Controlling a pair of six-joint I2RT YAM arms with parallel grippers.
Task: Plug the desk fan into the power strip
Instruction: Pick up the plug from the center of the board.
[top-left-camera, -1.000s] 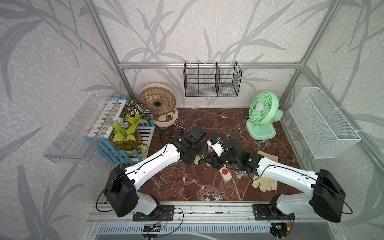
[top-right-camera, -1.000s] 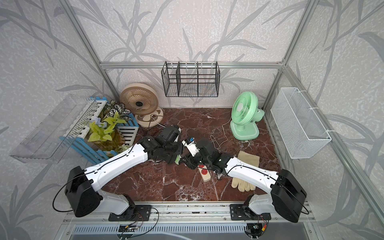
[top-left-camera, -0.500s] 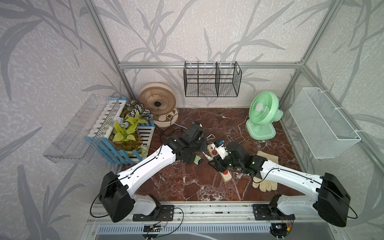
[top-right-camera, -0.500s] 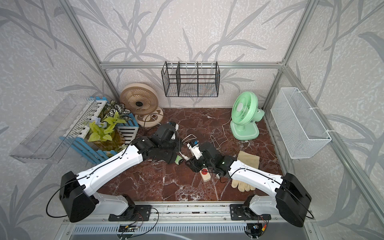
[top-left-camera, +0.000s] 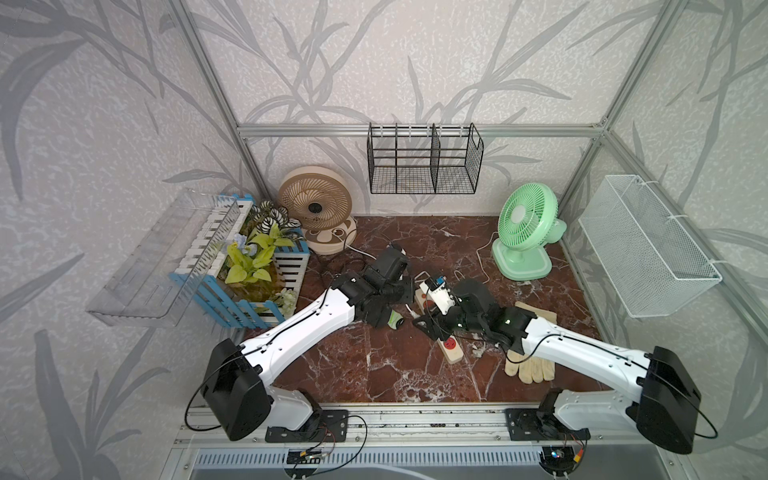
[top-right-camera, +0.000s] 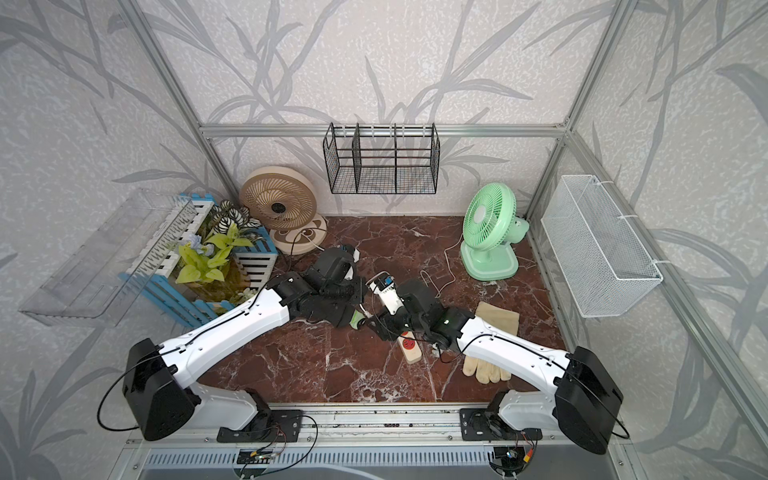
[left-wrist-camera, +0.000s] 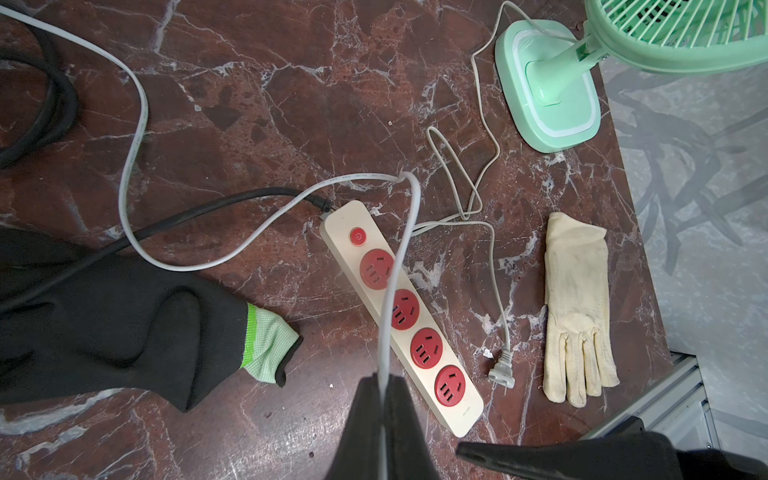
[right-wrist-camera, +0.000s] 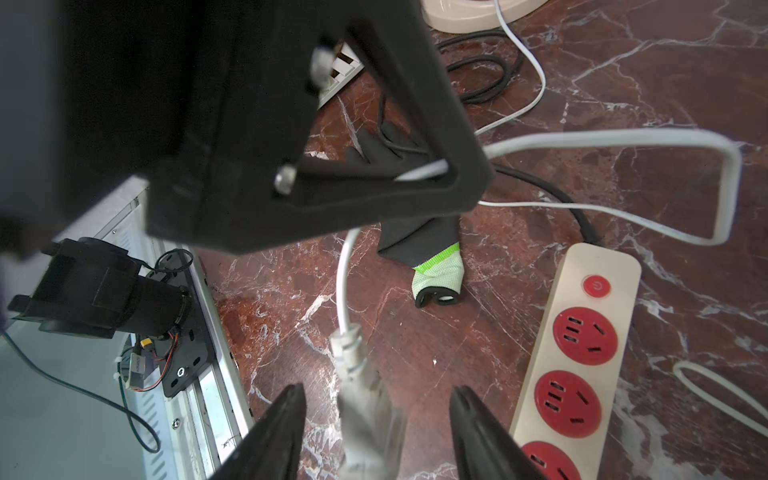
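Red-brown marble tabletop (top-left-camera: 374, 365) fills the floor of my cell, and the power strip (left-wrist-camera: 401, 316) lies flat on it near the middle, all four red sockets empty, set between a black glove (left-wrist-camera: 124, 328) and a cream glove (left-wrist-camera: 577, 307). My left gripper (left-wrist-camera: 384, 399) is pinched tight on a pale cord (right-wrist-camera: 602, 137) that, as far as I can trace it, runs back to the beige fan (top-left-camera: 314, 203). Its plug (right-wrist-camera: 353, 353) hangs down from that pinch, between the fingers of my right gripper (right-wrist-camera: 378, 390), whose jaws stand apart on either side of the plug without touching it. I cannot see the prongs, so I cannot tell which way they face. To do this well I should close the right jaws squarely on the plug's body, not on the cord, and let go with the left only once that hold is firm. Then I should turn the prongs to match a socket's slots and press straight down, since the strip rests loose and may slide. My left arm reaches in from the front on a diagonal, wrist above the black glove. My right arm stretches low from the other side, forearm over the cream glove, and both grippers meet over the strip
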